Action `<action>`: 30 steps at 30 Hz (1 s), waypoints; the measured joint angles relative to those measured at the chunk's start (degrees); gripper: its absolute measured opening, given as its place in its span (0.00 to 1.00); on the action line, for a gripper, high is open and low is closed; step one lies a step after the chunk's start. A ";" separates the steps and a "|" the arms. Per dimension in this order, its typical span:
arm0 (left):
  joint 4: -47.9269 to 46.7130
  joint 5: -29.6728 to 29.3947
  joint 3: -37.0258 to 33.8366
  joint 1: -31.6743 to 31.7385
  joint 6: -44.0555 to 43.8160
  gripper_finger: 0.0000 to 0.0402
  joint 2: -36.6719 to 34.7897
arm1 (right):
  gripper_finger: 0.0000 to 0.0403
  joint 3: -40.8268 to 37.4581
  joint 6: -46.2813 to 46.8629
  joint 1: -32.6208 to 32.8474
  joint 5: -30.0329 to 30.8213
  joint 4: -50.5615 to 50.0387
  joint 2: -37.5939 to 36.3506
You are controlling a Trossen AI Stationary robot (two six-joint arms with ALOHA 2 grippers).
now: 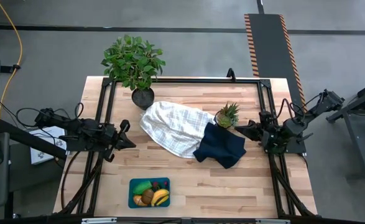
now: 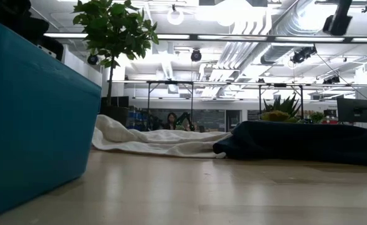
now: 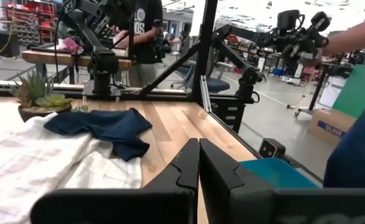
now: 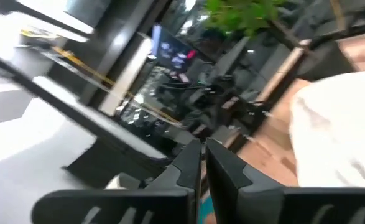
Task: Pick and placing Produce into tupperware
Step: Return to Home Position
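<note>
The teal tupperware (image 1: 134,186) sits at the table's near edge, and its wall fills the left of the low view (image 2: 33,112). In it lie the produce: a yellow banana (image 1: 160,198), a green piece (image 1: 143,186), an orange piece (image 1: 156,186) and a brown ball (image 1: 147,197). My left gripper (image 1: 125,133) hovers shut at the table's left side, far of the tupperware. Its shut fingers show in the left wrist view (image 3: 199,155). My right gripper (image 1: 239,129) is shut at the right side (image 4: 203,152), beside the navy cloth.
A white checked cloth (image 1: 173,126) and a dark navy cloth (image 1: 220,147) lie crumpled mid-table. A small spiky plant (image 1: 227,114) stands by the navy cloth, and a large leafy potted plant (image 1: 134,65) stands at the far edge. People show beyond the table (image 3: 146,31).
</note>
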 joint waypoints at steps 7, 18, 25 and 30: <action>0.00 0.12 0.00 0.00 0.06 0.00 0.00 | 0.00 0.00 -17.89 0.04 -5.70 15.73 -0.43; 0.00 0.14 0.00 0.00 0.06 0.00 0.00 | 0.00 0.00 -45.78 0.04 -8.82 20.56 -3.08; 0.02 0.14 0.00 0.00 0.06 0.00 0.00 | 0.00 0.00 -54.52 0.02 -8.29 17.81 -7.05; 0.02 0.14 0.00 0.00 0.05 0.00 0.00 | 0.00 0.00 -62.00 0.00 -8.03 15.67 -14.53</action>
